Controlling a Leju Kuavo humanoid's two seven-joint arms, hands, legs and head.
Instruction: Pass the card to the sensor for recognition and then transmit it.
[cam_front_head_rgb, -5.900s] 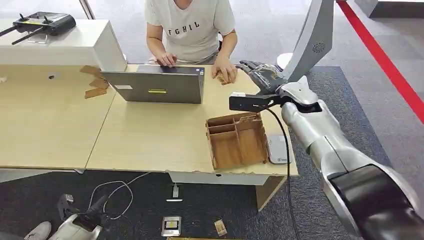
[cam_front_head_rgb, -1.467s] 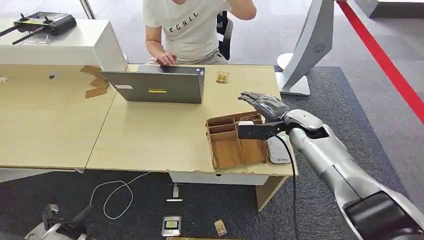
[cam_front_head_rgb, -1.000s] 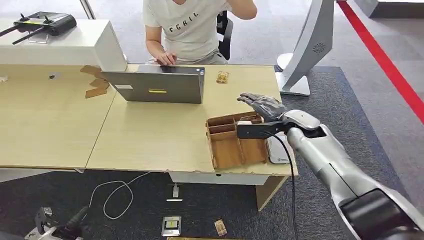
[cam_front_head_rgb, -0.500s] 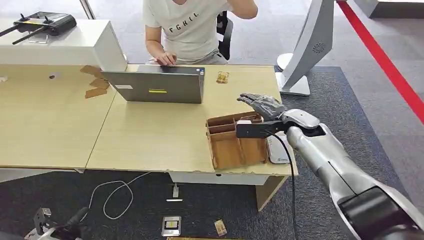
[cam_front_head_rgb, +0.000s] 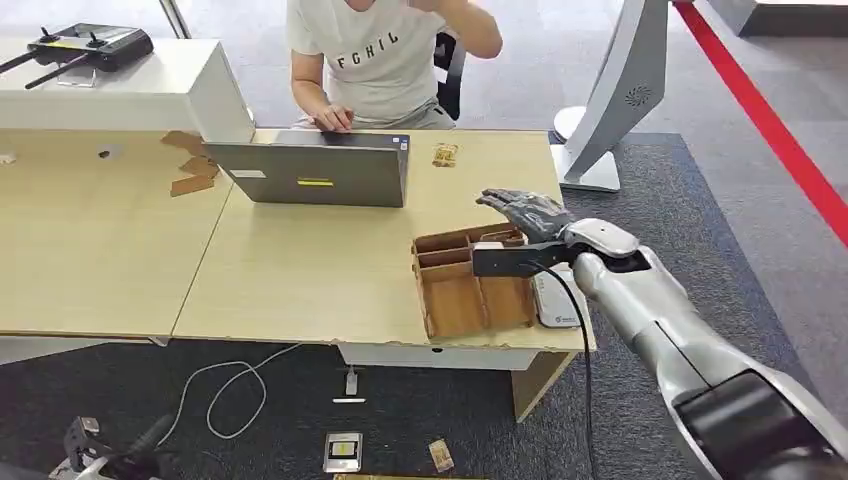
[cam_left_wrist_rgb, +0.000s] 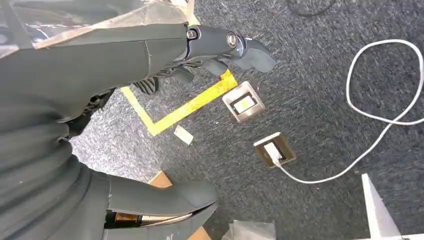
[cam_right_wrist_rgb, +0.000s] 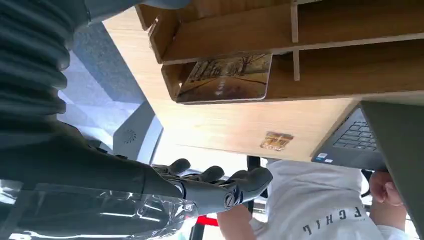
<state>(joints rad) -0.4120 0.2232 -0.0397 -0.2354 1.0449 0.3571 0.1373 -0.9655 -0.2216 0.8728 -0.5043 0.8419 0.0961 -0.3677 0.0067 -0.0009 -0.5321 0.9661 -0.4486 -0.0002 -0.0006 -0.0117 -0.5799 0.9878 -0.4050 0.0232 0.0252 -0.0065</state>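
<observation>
My right hand (cam_front_head_rgb: 527, 211) hovers with its fingers spread and nothing in them, over the far right corner of a wooden divided box (cam_front_head_rgb: 462, 298). In the right wrist view a card (cam_right_wrist_rgb: 225, 77) printed with a tree-lined road lies in an end compartment of that box (cam_right_wrist_rgb: 320, 30). A second small card (cam_front_head_rgb: 445, 154) lies on the table beside the laptop, in front of the seated person. The white flat sensor (cam_front_head_rgb: 557, 297) sits on the table against the box's right side. My left hand (cam_left_wrist_rgb: 220, 45) hangs over the carpet, holding nothing.
A grey laptop (cam_front_head_rgb: 315, 172) stands open toward a person in a white T-shirt (cam_front_head_rgb: 375, 55) at the table's far side. A white kiosk stand (cam_front_head_rgb: 615, 95) rises right of the table. A white cable (cam_left_wrist_rgb: 380, 115) and floor sockets (cam_left_wrist_rgb: 243, 102) lie on the carpet.
My right hand has drawn back from the table's far edge, where the person's hand met it, to above the box. Over the last second it barely moves; the person's raised arm shifts.
</observation>
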